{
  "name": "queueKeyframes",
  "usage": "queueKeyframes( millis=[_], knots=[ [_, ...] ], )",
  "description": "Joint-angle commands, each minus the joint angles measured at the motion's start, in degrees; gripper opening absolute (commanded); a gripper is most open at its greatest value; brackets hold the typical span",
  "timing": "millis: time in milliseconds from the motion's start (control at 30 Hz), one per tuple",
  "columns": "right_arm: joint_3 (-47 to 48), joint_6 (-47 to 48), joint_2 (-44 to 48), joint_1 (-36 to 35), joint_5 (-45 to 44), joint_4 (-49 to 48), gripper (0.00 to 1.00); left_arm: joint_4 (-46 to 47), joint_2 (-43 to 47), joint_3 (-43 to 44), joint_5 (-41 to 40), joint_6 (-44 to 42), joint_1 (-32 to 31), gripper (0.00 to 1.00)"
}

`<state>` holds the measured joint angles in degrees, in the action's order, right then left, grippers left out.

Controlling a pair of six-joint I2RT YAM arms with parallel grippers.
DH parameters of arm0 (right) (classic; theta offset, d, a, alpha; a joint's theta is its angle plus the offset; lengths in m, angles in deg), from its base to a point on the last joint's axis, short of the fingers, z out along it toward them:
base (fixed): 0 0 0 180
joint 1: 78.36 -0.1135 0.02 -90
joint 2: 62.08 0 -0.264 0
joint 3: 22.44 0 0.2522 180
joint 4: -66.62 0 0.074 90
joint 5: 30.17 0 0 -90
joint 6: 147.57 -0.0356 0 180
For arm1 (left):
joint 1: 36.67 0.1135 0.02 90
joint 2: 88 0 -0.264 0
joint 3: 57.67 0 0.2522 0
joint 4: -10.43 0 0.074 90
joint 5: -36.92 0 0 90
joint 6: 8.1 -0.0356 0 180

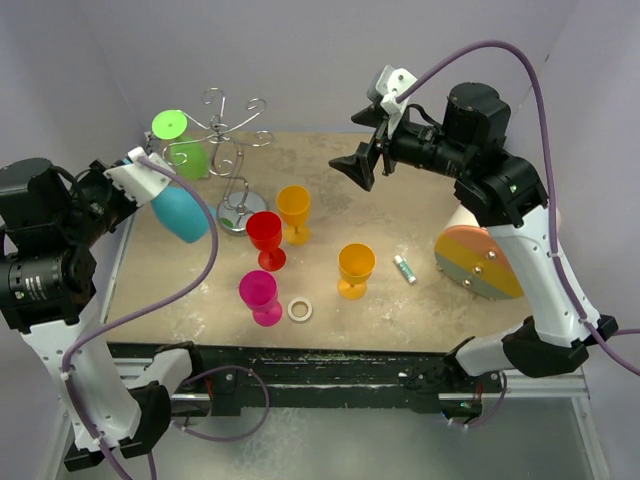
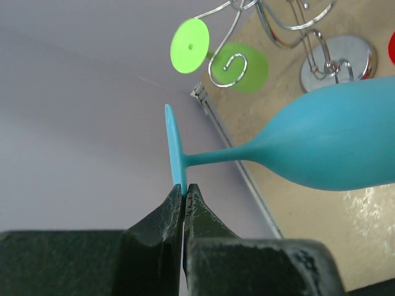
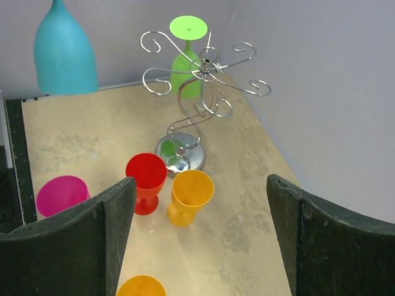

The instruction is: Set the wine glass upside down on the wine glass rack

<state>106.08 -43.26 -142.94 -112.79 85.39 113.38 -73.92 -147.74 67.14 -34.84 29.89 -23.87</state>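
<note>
Left hand (image 2: 184,190): fingers pressed together, pinching the edge of the foot of the blue wine glass (image 2: 333,142). The glass hangs upside down, off to the side of the fingers, bowl furthest away, clear of the counter (image 1: 420,215). The wine glass rack (image 2: 352,52) stands on the counter beyond the bowl, near it but not touching. A green glass (image 2: 244,68) hangs upside down from one of its hooks.

Right hand (image 3: 199,182): fingers spread wide, nothing between them, raised above the counter. Below and ahead of it stand a red glass (image 3: 146,176) and an orange glass (image 3: 191,194), with the rack beyond them.
</note>
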Motion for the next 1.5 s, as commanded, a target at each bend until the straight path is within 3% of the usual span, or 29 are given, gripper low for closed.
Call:
queueKeyframes(
  millis=[0, 167, 433, 533, 667, 1133, 1467],
  knots=[
    [-0.18, 1.07, 1.52, 0.7, 1.57, -1.53, 0.89, -3.34, -0.8, -1.82, -0.17, -14.61, 0.39, 0.0],
    [-0.7, 0.32, 1.11, 1.74, 2.89, -2.03, 0.89, -1.81, -2.18, -3.78, 0.9, -22.04, 0.4, 0.0],
    [-0.75, -0.59, 0.71, 2.77, 4.12, -2.41, 0.89, 4.8, -4.46, -7.92, -0.97, -25.96, -0.75, 0.0],
    [-0.89, -0.76, 0.7, 3.12, 4.43, -2.58, 0.89, 6.19, -5.38, -8.5, -2.27, -25.4, -3.81, 0.0],
    [-1.41, -1.16, 0.77, 3.7, 4.84, -2.92, 0.89, 9.68, -6.28, -10.93, -9.84, -22.83, -11.98, 0.0],
    [-3.04, -1.42, 1.27, 4.93, 5.42, -3.71, 0.9, 16.74, -11.64, -10.85, -10.99, -21.84, -18.15, 0.0],
    [-3.78, -1.89, 1.88, 5.68, 6.05, -4.06, 0.91, 23.98, -14.52, -12.96, -18.17, -18.28, -19.8, 0.0]
  ],
)
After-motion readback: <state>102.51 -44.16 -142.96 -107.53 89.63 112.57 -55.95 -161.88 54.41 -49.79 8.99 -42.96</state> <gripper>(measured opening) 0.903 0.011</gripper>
